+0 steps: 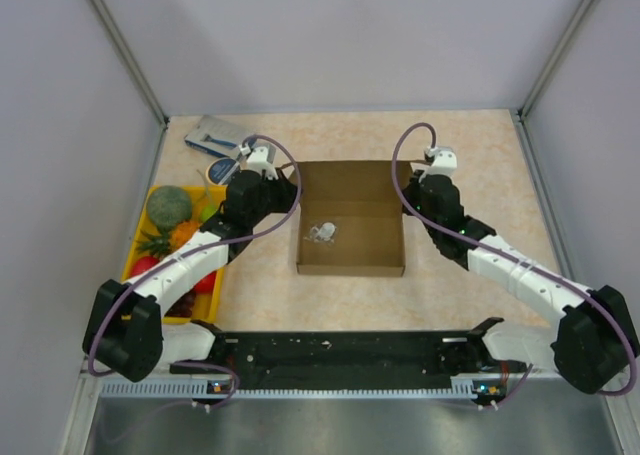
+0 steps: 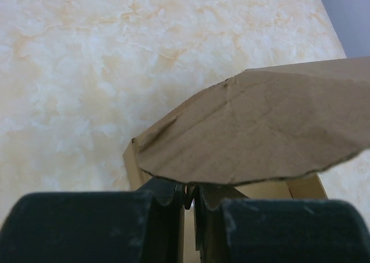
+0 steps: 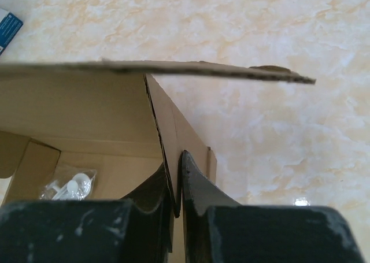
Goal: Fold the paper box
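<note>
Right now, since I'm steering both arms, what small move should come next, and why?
Probably ease both together toward the near edge, tipping the back flap down. The left pincer and right pincer are each shut on a side of the raised back flap of the box, whose top lies open.

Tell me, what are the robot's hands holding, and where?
Both hold the box: the left hand pinches the left side of its raised lid, the right hand the lid's right side.

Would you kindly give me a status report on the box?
Left gripper shut on paper box, left side of the lid. Right gripper shut on right side of the lid. Box open, clear packet inside.
</note>
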`<state>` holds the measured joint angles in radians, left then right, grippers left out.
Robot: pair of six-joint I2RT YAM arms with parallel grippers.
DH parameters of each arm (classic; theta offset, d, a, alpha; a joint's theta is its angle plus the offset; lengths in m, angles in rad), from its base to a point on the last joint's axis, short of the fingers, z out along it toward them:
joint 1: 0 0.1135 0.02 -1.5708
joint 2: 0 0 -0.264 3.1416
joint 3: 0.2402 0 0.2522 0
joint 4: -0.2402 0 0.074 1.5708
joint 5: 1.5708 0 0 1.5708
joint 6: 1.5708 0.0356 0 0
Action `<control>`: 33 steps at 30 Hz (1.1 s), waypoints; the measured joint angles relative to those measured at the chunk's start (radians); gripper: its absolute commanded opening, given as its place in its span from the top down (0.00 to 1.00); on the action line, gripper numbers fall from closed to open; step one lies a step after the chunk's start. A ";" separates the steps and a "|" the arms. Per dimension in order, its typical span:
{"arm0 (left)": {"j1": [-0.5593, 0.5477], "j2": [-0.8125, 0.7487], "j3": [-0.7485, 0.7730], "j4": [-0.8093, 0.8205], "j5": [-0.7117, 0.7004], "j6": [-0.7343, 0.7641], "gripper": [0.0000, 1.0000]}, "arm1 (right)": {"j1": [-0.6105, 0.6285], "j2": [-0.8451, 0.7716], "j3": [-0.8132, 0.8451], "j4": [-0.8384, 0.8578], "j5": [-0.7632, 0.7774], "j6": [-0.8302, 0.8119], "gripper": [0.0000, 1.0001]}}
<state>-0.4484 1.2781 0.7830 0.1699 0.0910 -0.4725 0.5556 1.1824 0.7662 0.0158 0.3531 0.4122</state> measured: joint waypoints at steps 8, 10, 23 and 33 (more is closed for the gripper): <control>-0.045 -0.070 -0.095 0.067 -0.062 0.003 0.99 | 0.056 -0.068 -0.113 0.105 0.076 -0.023 0.97; -0.056 -0.081 -0.119 0.093 -0.078 0.002 0.99 | 0.064 -0.090 -0.151 0.140 0.087 -0.032 0.97; -0.139 -0.069 -0.172 0.193 -0.173 -0.054 1.00 | 0.073 -0.122 -0.244 0.238 0.137 -0.044 0.97; -0.217 -0.088 -0.285 0.311 -0.270 -0.037 1.00 | 0.079 -0.212 -0.328 0.221 0.127 -0.043 0.82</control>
<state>-0.6655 1.1904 0.4976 0.4812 -0.1787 -0.5095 0.6342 0.9699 0.4377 0.2371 0.4801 0.3691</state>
